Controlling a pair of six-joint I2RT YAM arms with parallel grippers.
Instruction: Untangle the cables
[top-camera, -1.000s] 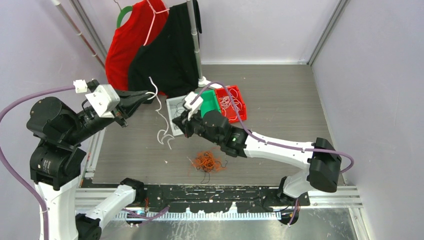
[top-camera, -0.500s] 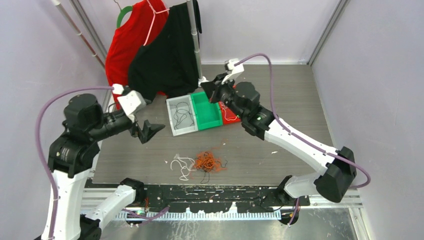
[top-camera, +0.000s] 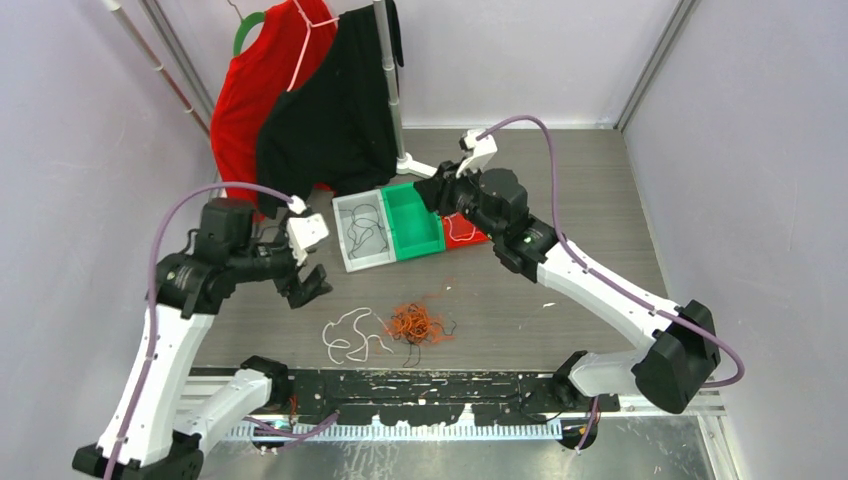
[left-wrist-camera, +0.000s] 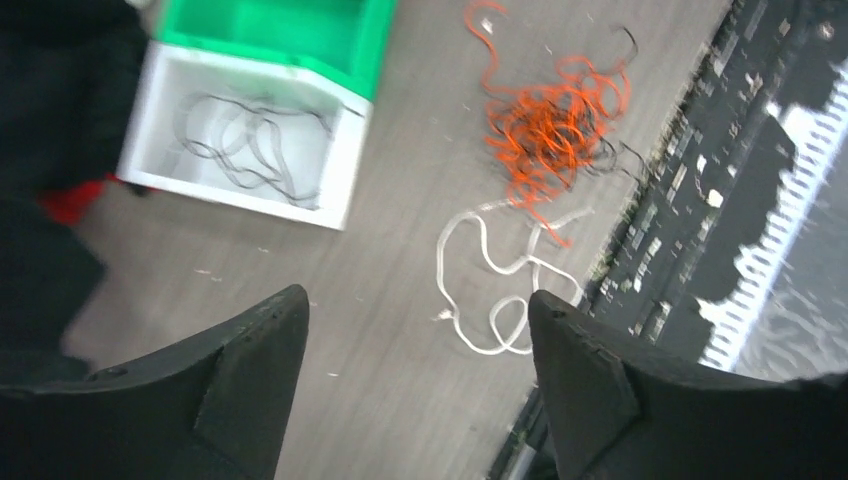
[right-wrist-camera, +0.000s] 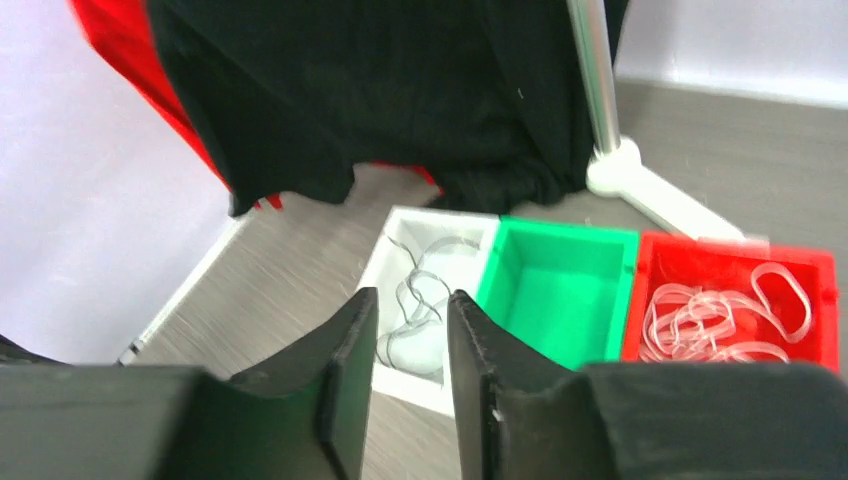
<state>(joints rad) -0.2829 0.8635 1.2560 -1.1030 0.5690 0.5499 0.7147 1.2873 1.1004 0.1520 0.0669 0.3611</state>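
**Snarl sits near front edge, neither gripper on it**

Top view only: both arms plus the whole layout. L gripper (top-camera: 310, 287) hangs over the table's (top-camera: 600, 200) left part. R gripper (top-camera: 428, 188) is at the far side, above the bins.

Left wrist cam only: close look at the orange snarl (left-wrist-camera: 550, 125), w/ thin black strands (left-wrist-camera: 612, 150) running through it. It also shows the white cable (left-wrist-camera: 500, 285) as a few open loops. This view is a bit blurred.

Right wrist cam only: inside of the red bin (right-wrist-camera: 730, 255), w/ pale loops (right-wrist-camera: 720, 315) in it. Snarl isn't in that view.

Counts:
- 3 bins side by side: white bin (top-camera: 370, 263), green bin (top-camera: 420, 247), red bin.
- 2 garments on the stand (top-camera: 390, 80): 1 red shirt (top-camera: 250, 90), 1 black garment (top-camera: 335, 110).
- Cables on the bare table: 1 orange snarl, 1 white cable.
- Cables in bins: 1 dark cable (left-wrist-camera: 250, 140) in the white bin, pale loops in the red (no. can't tell).

Position: snarl lies on the table close to the near edge, in front of the bins. White cable is just beside it on the L-arm side, and one end seems to reach the orange strands. Both lie below and ahead of the L gripper, well apart from it. R gripper is further off still, w/ the bins between.

Grippers: L's jaws are spread wide and hold nothing. R's jaws are nearly together w/ a slim gap, nothing in it.
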